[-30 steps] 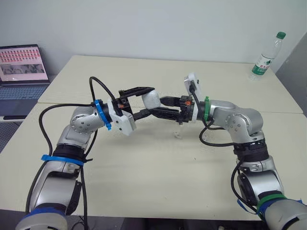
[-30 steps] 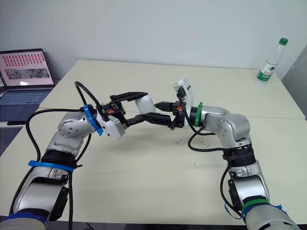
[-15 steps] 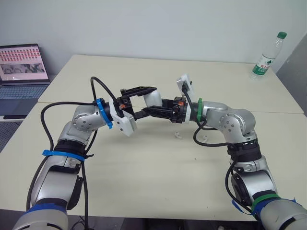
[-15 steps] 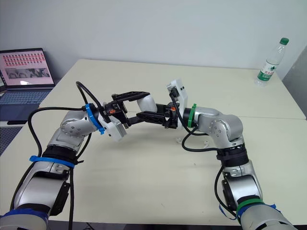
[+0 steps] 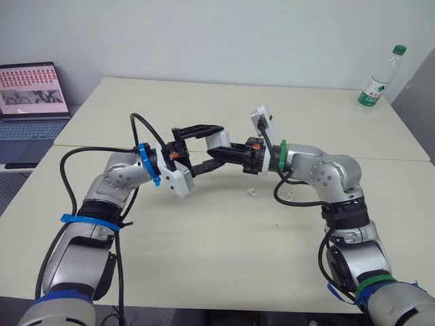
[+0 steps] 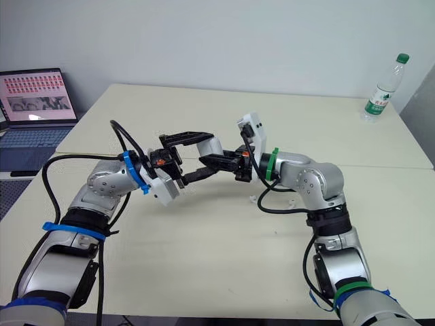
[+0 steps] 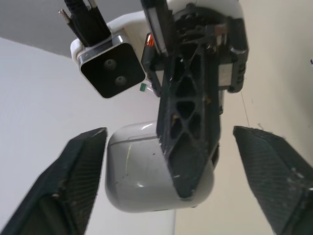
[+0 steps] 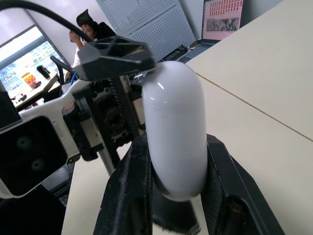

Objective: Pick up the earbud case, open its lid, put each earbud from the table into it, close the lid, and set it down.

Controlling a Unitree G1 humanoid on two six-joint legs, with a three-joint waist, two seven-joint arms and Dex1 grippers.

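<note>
two earbuds [image 5: 252, 191] are left on the table [image 5: 204, 231]; the unopened earbud case [image 5: 218, 140] is clamped by the right gripper [image 8: 173, 161], with the left gripper [image 7: 166, 139] held spread around it.

The earbud case [image 5: 218, 140] is hemmed in above the table [image 5: 204, 231]. The right gripper [image 5: 230, 147] clamps it from its right, and the left gripper [image 5: 216, 145] spreads its fingers over and under it. Below-right of the case lie an earbud [image 5: 252, 191] and a second earbud [image 5: 291, 197]. Open tabletop stretches behind and before it.
</note>
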